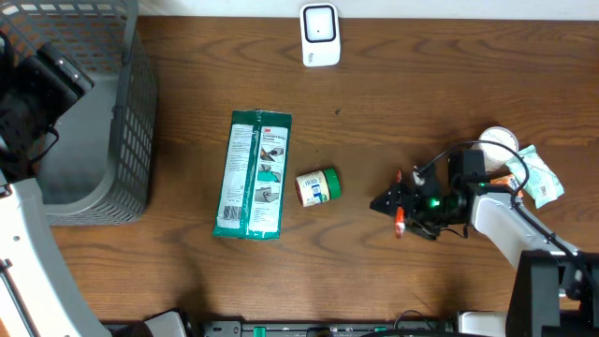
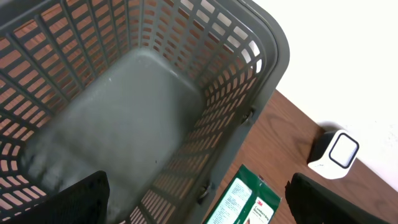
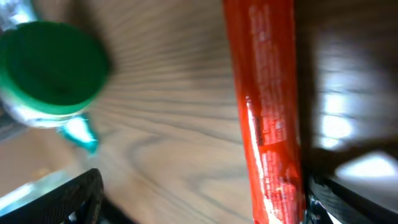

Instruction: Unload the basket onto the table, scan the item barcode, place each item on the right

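Lying flat, glossy red stick (image 3: pixel 264 106), wood-grain table (image 1: pixel 421 75)

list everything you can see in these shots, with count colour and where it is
table: 1, brown wood, under everything
basket: 1, grey, left side
scanner: 1, white, far edge, centre
flat packet: 1, green and white, middle
small jar: 1, green lid, lying right of the flat packet
stick pack: 1, red, at the right end effector
round tub: 1, white, far right
pouch: 1, white and green, far right
left end effector: 1, black, open, over the basket
right end effector: 1, black, open, low over the table
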### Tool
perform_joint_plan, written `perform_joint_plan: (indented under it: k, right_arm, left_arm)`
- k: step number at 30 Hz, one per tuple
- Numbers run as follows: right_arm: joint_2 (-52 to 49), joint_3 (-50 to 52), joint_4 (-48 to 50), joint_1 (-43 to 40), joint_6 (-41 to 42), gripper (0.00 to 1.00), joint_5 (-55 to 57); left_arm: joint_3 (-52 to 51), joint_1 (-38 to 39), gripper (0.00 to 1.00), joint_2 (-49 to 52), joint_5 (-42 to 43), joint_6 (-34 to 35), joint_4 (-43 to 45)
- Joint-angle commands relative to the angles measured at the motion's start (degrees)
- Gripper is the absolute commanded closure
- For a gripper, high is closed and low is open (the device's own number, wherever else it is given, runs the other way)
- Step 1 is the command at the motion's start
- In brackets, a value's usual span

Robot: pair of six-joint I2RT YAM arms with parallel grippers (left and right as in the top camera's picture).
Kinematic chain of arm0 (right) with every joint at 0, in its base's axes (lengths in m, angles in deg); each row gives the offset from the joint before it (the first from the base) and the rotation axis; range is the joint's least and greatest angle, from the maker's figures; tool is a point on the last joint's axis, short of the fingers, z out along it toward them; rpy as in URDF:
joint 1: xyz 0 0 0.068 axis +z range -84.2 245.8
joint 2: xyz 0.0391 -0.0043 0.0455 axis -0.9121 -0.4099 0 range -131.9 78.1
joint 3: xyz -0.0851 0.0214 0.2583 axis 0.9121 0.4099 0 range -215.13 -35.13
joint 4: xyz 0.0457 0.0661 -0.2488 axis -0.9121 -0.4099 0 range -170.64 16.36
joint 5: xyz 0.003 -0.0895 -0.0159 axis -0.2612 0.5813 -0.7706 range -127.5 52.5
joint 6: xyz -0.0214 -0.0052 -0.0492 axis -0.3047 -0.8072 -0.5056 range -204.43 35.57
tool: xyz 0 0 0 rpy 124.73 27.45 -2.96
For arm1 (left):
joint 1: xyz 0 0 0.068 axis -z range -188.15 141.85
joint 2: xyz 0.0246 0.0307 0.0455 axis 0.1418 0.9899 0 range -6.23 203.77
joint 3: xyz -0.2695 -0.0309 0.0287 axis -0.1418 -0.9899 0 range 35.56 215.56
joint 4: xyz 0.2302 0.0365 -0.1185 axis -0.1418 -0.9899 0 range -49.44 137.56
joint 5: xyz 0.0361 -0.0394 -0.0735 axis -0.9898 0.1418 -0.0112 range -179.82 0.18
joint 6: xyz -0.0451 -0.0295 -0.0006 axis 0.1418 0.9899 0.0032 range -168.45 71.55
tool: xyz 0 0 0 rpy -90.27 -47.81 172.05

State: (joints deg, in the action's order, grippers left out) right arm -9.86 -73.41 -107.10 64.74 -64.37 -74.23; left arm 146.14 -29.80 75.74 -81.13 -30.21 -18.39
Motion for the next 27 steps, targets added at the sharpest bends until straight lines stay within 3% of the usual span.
perform_joint_plan:
  k: [1, 4, 7, 9, 10, 12, 13, 15, 16, 20, 27]
  right_arm:
    - [-0.70, -0.31, -3.15, -0.50, -0.90, 0.11, 21.16]
    - [-0.70, -0.90, -3.72, -0.39, -0.87, 0.31, 23.69]
    - [-0.70, -0.94, -3.37, -0.39, -0.90, 0.80, 23.82]
    - [-0.70, -0.94, -3.23, -0.39, -0.90, 0.96, 23.78]
    - [-0.70, -0.94, -3.17, -0.39, -0.90, 0.99, 23.76]
    - [-0.70, -0.94, -2.80, -0.39, -2.25, 0.99, 21.57]
    - [-0.70, -0.94, -2.43, -0.39, -3.61, 0.83, 19.06]
    - [-0.70, -1.11, -2.12, -0.39, -4.83, 0.66, 16.70]
    - [-0.70, -1.64, -2.16, -0.39, -7.58, 0.62, 14.73]
    - [-0.70, -5.09, -5.49, -0.39, -14.40, 0.58, 9.99]
    - [-0.70, -17.03, -19.52, -0.35, -14.36, 0.55, 15.06]
  left_arm:
    - [0.13, -0.20, 0.12, 0.04, -0.13, 0.50, 0.02]
    - [0.13, -0.20, 0.12, 0.04, -0.13, 0.50, 0.02]
    - [0.13, -0.20, 0.12, 0.04, -0.13, 0.52, 0.02]
    - [0.13, -0.20, 0.12, 0.04, -0.13, 0.52, 0.02]
    - [0.13, -0.20, 0.12, 0.04, -0.13, 0.50, 0.02]
    - [0.13, -0.20, 0.12, 0.04, -0.13, 0.52, 0.02]
    - [0.13, -0.20, 0.12, 0.04, -0.13, 0.52, 0.02]
    - [0.13, -0.20, 0.12, 0.04, -0.13, 0.50, 0.02]
    - [0.13, -0.20, 0.12, 0.04, -0.13, 0.50, 0.02]
    - [0.13, -0.20, 0.12, 0.04, -0.13, 0.50, 0.02]
    - [0.13, -0.20, 0.12, 0.04, -0.13, 0.50, 0.02]
